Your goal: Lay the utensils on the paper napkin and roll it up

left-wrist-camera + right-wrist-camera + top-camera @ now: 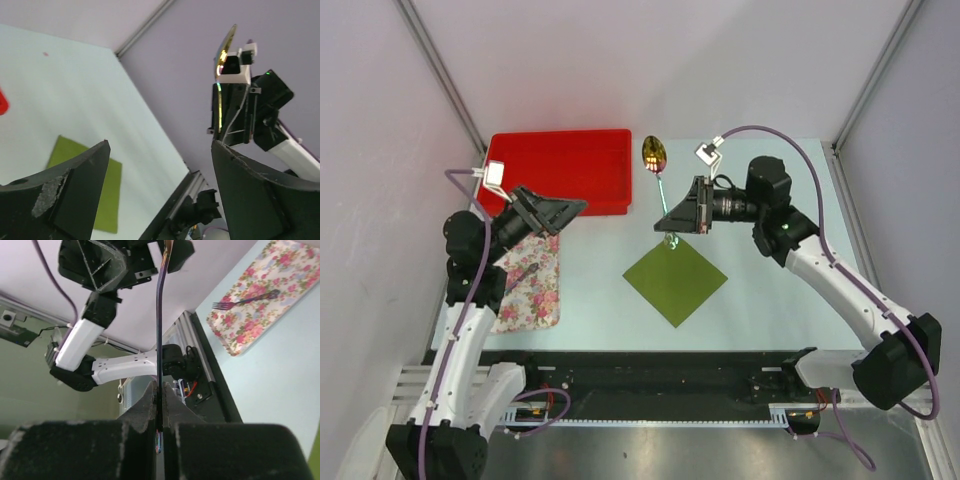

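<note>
My right gripper (673,226) is shut on the slim handle of a spoon (654,155). Its shiny golden-orange bowl points toward the back of the table, and its lower tip hangs over the far corner of the olive-green napkin (675,283). In the right wrist view the handle (160,330) stands pinched between my closed fingers (145,410). A pink-purple fork (245,301) lies on the floral cloth (265,285). My left gripper (572,208) is open and empty, raised near the red tray. Through its jaws (160,145) I see the napkin (107,195) and the spoon (225,50).
A red tray (560,168) stands at the back left. The floral cloth (532,285) lies at the left, partly under my left arm. A black rail (650,385) runs along the near edge. Walls and posts close in the sides and back.
</note>
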You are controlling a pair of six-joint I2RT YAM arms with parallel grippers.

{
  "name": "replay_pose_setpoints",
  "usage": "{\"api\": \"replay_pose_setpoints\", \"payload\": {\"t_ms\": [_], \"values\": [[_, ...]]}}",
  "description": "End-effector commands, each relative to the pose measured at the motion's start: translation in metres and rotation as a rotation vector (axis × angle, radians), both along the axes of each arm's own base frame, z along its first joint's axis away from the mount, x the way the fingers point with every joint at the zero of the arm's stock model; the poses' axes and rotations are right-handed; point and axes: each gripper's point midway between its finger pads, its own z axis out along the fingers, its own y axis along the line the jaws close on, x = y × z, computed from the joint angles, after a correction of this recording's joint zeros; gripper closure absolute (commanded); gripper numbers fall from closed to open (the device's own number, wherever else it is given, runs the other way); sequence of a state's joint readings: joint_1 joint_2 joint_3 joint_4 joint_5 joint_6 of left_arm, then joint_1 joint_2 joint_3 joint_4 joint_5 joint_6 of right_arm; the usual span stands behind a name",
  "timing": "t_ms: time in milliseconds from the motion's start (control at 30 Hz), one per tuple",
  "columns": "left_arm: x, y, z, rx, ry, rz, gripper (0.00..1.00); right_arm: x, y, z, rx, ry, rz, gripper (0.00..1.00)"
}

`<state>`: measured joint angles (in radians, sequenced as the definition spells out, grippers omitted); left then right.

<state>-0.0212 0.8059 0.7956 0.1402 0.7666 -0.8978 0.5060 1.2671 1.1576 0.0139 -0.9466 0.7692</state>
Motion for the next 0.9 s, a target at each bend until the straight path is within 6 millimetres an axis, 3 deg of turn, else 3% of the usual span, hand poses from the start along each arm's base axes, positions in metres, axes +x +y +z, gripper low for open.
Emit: {"api": "replay_pose_setpoints", "payload": {"t_ms": [0, 133, 367, 567, 867], "values": [[-0.033, -0.023, 0.040, -0.099, -0.174, -0.163, 0.13, -0.011, 0.012, 0.029, 0.085, -0.089, 0.045, 1.00], [-0.038, -0.033, 0.043, -0.136, -0.209, -0.188, 0.15, -0.013, 0.025, 0.023, 0.079, -0.083, 0.091, 1.00], [-0.035, -0.056, 0.049, -0.169, -0.205, -0.251, 0.33, -0.014, 0.053, 0.020, 0.078, -0.074, 0.150, 1.00], [-0.024, -0.071, 0.034, -0.191, -0.114, -0.272, 0.42, -0.014, 0.059, 0.027, 0.093, -0.086, 0.165, 1.00], [-0.020, -0.084, 0.051, -0.220, -0.154, -0.318, 0.57, -0.017, 0.060, 0.026, 0.096, -0.082, 0.174, 1.00]]}}
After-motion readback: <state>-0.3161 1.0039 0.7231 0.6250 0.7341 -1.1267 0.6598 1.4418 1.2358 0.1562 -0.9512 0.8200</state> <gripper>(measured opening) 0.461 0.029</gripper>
